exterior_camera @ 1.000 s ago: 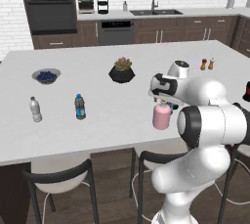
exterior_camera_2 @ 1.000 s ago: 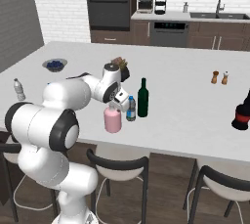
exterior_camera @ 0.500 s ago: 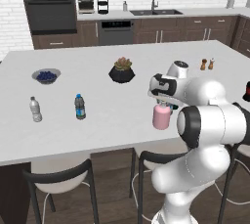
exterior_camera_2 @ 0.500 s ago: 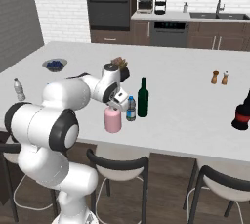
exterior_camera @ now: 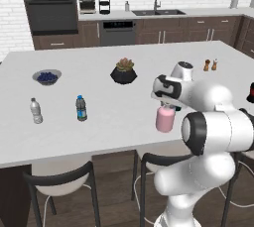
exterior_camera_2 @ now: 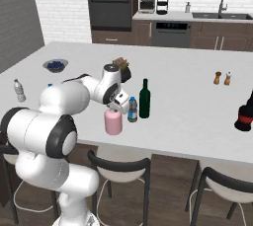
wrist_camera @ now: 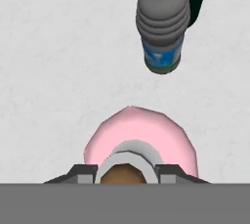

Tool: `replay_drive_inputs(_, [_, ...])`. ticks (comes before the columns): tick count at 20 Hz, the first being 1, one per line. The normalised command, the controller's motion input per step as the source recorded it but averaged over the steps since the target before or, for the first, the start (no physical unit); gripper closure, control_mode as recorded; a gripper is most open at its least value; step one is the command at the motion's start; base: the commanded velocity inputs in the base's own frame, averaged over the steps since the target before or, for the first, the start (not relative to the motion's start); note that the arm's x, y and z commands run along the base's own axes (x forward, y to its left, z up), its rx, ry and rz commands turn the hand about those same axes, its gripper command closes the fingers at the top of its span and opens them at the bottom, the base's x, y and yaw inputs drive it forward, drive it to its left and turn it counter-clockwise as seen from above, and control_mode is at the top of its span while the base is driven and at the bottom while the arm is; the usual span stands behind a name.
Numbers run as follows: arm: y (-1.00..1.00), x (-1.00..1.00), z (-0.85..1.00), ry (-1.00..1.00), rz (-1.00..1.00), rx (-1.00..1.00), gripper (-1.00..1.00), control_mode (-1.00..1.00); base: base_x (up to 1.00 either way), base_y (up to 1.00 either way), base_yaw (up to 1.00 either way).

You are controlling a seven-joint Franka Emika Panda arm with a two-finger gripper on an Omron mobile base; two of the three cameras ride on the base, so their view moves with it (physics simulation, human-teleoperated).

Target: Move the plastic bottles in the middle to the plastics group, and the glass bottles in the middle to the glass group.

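Change: jaws that were standing wide a second ago are now clamping inward, while the arm and the pink bottle are shifting slightly and the other bottles are staying where they were.
Gripper: the two-finger gripper (wrist_camera: 125, 169) is hanging straight over the squat pale-pink glass bottle with the narrow neck (wrist_camera: 141, 137), its dark fingertips (wrist_camera: 80, 171) pressing either side of the grey neck ring, so it is grasping that bottle near the top.
Task thing: the pink bottle (exterior_camera_2: 113, 122) is standing upright on the white island counter (exterior_camera_2: 197, 106), directly beneath the hand.
Neighbours: the small clear plastic water bottle with blue label and blue cap (wrist_camera: 162, 25) is standing just beyond the gripper, near but apart; the slim dark-green glass wine bottle (exterior_camera_2: 144, 99) is standing just past that one.
Destination: the dark reddish and black glass bottles (exterior_camera_2: 245, 113) are waiting well away to the gripper's right, at the counter's edge.
Risk, slipping: the hold is sitting high on a smooth, narrow neck, so a quick lift is likely to let the heavy body slide or swing.
Risk, collision: a low sweep to the right is likely to be clipping the blue-capped bottle (exterior_camera_2: 132, 109) and the green one, toppling both.
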Motion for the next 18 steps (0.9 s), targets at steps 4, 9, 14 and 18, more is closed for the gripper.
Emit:
replay_drive_inputs(4, [0.00,-0.33,0.25,0.00,0.00,-0.03,1.00,-1.00,0.00,0.00,0.00])
replay_drive_inputs(9, [0.01,-0.41,0.51,-0.06,0.00,0.00,1.00,-1.00,0.00,0.00,0.00])
replay_drive_inputs(14, [0.24,-0.52,0.49,-0.01,0.01,0.00,1.00,-1.00,0.00,0.00,0.00])
replay_drive_inputs(18, [0.29,-0.39,0.42,0.01,0.00,-0.02,1.00,-1.00,0.00,0.00,0.00])
